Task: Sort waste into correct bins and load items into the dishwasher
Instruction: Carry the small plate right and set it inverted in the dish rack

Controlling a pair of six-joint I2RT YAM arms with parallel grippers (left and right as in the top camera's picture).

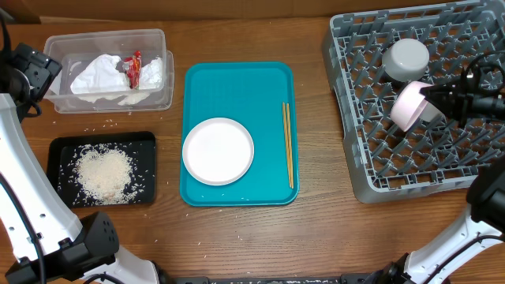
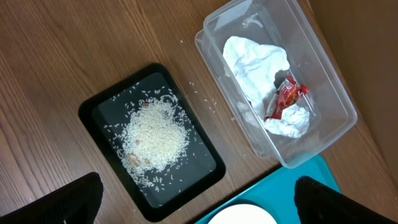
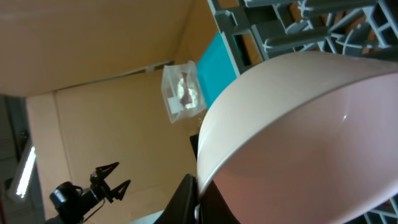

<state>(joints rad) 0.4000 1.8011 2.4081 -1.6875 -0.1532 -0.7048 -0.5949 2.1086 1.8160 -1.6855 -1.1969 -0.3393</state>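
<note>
Presently, the pink bowl is gripped at its rim by the right fingers, tilted over the rack. The left fingers are held wide apart, empty, above the black tray and tub.

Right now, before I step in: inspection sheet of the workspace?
surface: wooden table, otherwise bare between the trays.
job's things: napkin and red sauce packet in clear tub; rice heap in black tray; white plate and chopsticks on teal tray; white bowl in dish rack.
clutter: stray rice grains on the table by the black tray.
grippers: left fingers open, empty; right fingers shut on pinkish-white bowl over the rack.
cables: black cables along the arms, none across the trays.
surroundings: cardboard wall behind the table.
</note>
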